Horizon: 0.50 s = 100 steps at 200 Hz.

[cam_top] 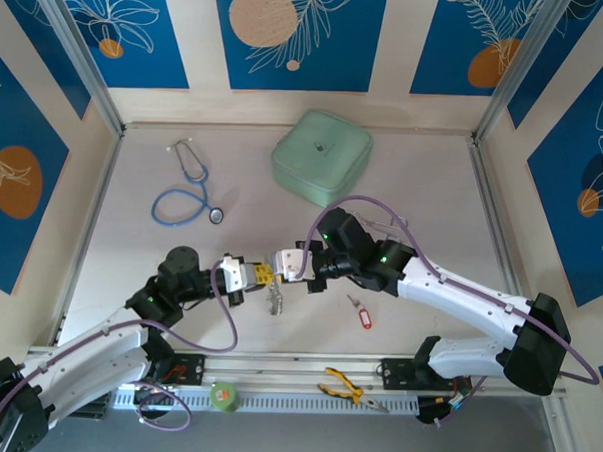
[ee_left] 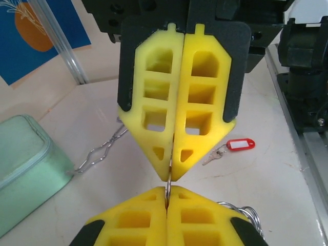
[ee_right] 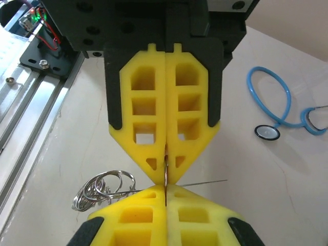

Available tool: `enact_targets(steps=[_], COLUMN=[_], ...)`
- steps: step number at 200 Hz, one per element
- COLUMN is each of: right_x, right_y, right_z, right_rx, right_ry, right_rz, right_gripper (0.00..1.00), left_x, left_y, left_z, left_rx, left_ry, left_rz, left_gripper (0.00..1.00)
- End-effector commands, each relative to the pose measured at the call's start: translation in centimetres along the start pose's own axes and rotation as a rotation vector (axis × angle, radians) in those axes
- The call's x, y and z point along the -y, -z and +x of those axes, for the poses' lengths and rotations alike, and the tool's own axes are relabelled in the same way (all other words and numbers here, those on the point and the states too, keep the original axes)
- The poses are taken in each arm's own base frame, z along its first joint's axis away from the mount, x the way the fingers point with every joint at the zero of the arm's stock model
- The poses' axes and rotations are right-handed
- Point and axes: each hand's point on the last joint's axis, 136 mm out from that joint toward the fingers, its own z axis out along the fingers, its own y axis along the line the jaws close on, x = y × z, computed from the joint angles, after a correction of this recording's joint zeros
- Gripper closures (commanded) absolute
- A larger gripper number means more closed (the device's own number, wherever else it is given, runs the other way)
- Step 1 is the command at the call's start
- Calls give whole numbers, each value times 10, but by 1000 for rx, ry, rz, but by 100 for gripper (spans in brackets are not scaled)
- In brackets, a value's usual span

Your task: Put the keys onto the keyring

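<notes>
Blue leaf-patterned panels wall in a pale bench. From the near left, the left arm stretches low toward the centre. The right arm bends in from the near right, and the two meet tip to tip. Both the left end effector and the right end effector have their pads pressed together on one thin metal sliver of the keyring, whose bunched rings sit just beside the tips. The red-tagged key lies on the bench to their right, apart.
</notes>
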Motion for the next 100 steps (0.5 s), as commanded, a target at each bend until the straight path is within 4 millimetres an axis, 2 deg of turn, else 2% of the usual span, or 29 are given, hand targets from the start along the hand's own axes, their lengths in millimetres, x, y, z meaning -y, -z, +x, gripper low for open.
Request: enact_targets(steps=[1, 10, 39, 100], right_x=[2, 1, -8, 0], right_y=[10, 14, 13, 5], right_z=[-8, -1, 18, 8], right_rx=[75, 94, 89, 157], right_ry=[-17, -28, -18, 41], right_rz=[44, 60, 68, 135], right_gripper=[79, 70, 69, 73], left_x=[-1, 1, 3, 9], left_y=[3, 4, 6, 6], left_z=[-13, -13, -16, -18], left_rx=[30, 36, 70, 79], left_ry=[-71, -95, -177, -310], left_rz=[-4, -2, -6, 20], left_gripper=[100, 100, 100, 100])
